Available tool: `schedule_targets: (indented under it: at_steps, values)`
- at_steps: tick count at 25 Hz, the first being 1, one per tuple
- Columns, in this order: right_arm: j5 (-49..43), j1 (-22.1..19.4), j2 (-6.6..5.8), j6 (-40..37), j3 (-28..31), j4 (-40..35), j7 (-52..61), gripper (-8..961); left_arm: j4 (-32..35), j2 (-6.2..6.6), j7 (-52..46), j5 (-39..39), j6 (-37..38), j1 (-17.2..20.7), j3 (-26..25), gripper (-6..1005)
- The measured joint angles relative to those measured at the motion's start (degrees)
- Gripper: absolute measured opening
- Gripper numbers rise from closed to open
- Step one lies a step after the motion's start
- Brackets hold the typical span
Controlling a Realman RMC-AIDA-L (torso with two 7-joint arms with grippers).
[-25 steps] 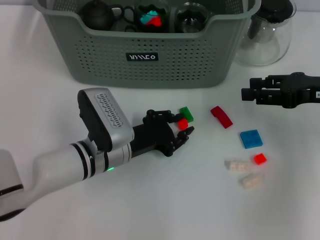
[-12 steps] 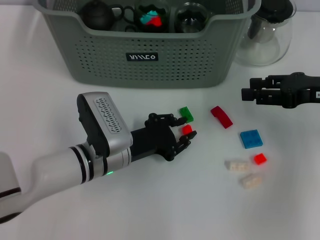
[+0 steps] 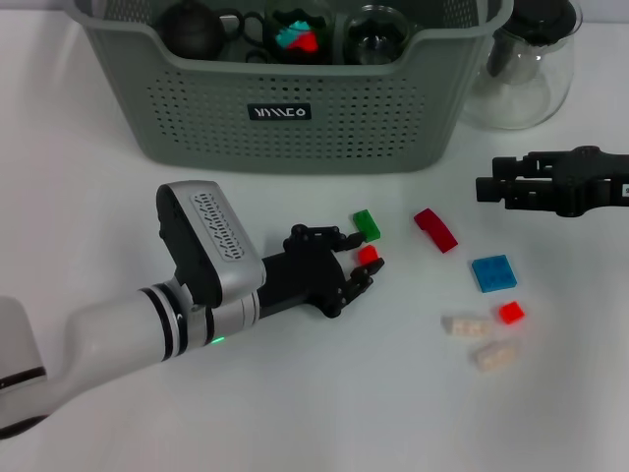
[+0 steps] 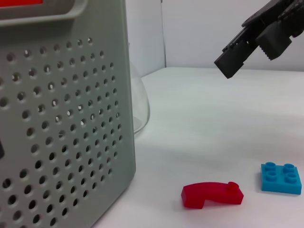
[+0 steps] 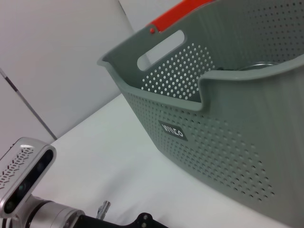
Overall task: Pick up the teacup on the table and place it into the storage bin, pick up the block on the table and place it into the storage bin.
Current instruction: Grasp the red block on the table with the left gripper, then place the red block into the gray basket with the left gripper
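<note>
A small red block is lying at the centre of the head view, on the white table, with the fingers of the left gripper held still, part open, around it from the left. Contact appears imminent or just made; a firm hold cannot be confirmed. A green block is sitting just beside it, toward the upper right.

The storage bin is occupying the upper centre of the head view, already holding a dark teapot and other items.

To the right of centre, a curved red piece, a blue block, a second small red block and two pale blocks are lying scattered.

The right gripper is hovering at the right edge, idle; its fingers are parted.

For a clean pick, the fingers should be squeezing the red block squarely without nudging the green one, then lifting straight up before swinging over the bin's rim.
</note>
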Motion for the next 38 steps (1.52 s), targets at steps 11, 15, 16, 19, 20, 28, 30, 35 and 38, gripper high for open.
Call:
schedule_targets:
  at_steps: [11,15,16,19,20,28,30,35,38]
  values:
    - [-0.1,-0.2,0.09,0.0,-0.1,0.0,-0.1,596,-0.2,0.00,0.1,-0.2,-0.2,-0.1,0.1,362]
    - [-0.1,-0.3,0.09,-0.1,-0.1,0.0,-0.1,596,-0.5,0.00,0.1,-0.2,-0.8,-0.3,0.0,361]
    - [-0.1,-0.3,0.09,-0.1,-0.1,0.0,-0.1,596,-0.6,0.00,0.1,-0.2,-0.9,-0.4,0.0,361]
    - [-0.1,-0.5,0.09,-0.3,0.0,0.0,-0.2,595,-1.0,0.00,0.1,0.1,-0.9,-0.5,0.1,361]
    - [-0.1,-0.5,0.09,-0.3,0.0,0.0,-0.2,595,-1.1,0.00,0.1,0.1,-0.9,-0.5,0.1,347]
    - [-0.1,-0.6,0.09,-0.4,0.2,0.0,-0.2,596,-0.9,0.29,-0.2,0.3,1.8,0.4,0.1,234]
    - [-0.1,-0.6,0.08,-0.4,0.2,0.0,-0.2,596,-0.2,0.52,-1.1,0.3,4.5,1.1,0.2,206]
    - [-0.1,-0.6,-0.05,-0.4,0.2,0.0,-0.1,596,9.6,0.62,-13.5,1.1,16.5,5.3,2.3,206]
    - [-0.1,-0.6,-0.06,-0.4,0.2,0.0,-0.1,596,16.8,0.64,-22.0,1.2,24.7,8.2,2.7,206]
